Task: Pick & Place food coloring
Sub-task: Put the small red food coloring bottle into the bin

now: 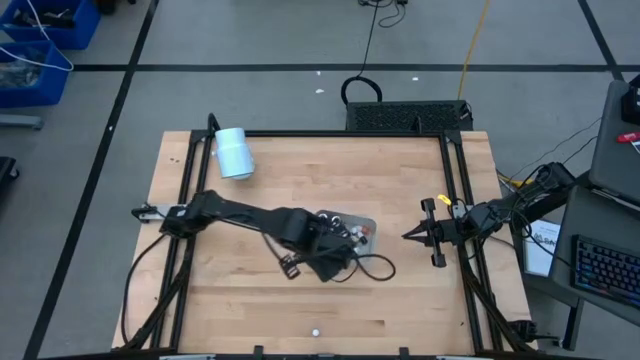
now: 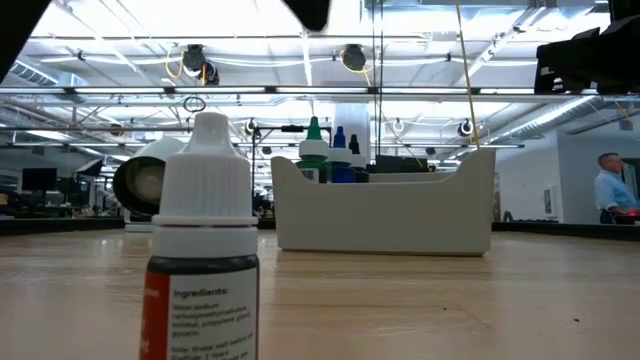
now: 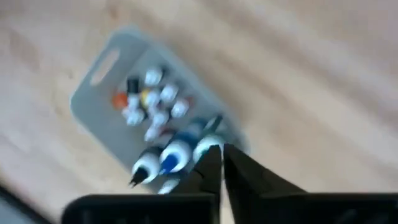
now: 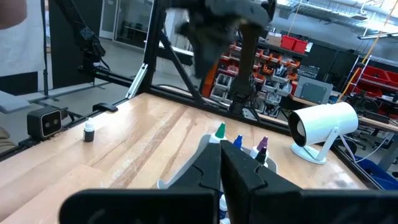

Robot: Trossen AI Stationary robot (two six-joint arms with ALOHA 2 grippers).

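Far left of the tabletop (image 1: pixel 400 170): a white cylinder (image 1: pixel 233 152) on its side, well apart from the work.

Reaching in from the left: the left arm, stretched to the middle, with the left gripper (image 3: pixel 221 155) high over the near end of a grey tray (image 3: pixel 93 99). Fingers drawn almost together, only a thin slit between them, tips well above the tops of the bottles. No cap is nipped.

In the tray: the food coloring (image 3: pixel 155 106), small white-capped bottles bunched mid-tray, with four bigger dark bottles (image 3: pixel 177 155) grouped at the end under the fingers. Out alone near the near edge, well apart from the tray: one more small bottle (image 1: pixel 316 331), upright, white ribbed cap.

Step in hand, by judgement: the approach, passing above the tray with no bottle held. Next move calls for opening the fingers to pick a bottle.

Right side: the right gripper (image 1: pixel 408 236), fingers fully closed and empty, waiting near the right frame rail.

Surface: pale wood planks, bare apart from these things. Room: grey floor with dark lines, blue bins far left, a keyboard at the right edge, workshop shelving, and a person (image 2: pixel 610 185) in the far right background.
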